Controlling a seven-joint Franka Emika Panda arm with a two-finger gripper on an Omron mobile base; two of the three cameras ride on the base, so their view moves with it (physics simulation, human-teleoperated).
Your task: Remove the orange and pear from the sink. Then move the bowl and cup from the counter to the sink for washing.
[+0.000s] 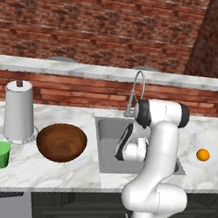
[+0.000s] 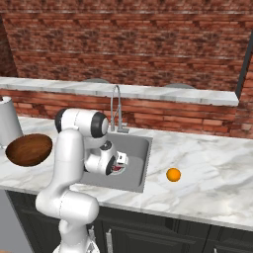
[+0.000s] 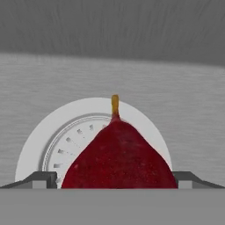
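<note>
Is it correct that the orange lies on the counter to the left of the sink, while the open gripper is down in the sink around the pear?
Not quite. The orange lies on the counter to the right of the sink, as the left base view shows. The rest holds: in the hand view the open gripper has its tips on either side of the pear.

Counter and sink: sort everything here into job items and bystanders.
Job items: pear in the sink, between the open pincer tips; orange on the counter; bowl; cup.

Bystanders: paper towel roll; tap; ledge.
</note>
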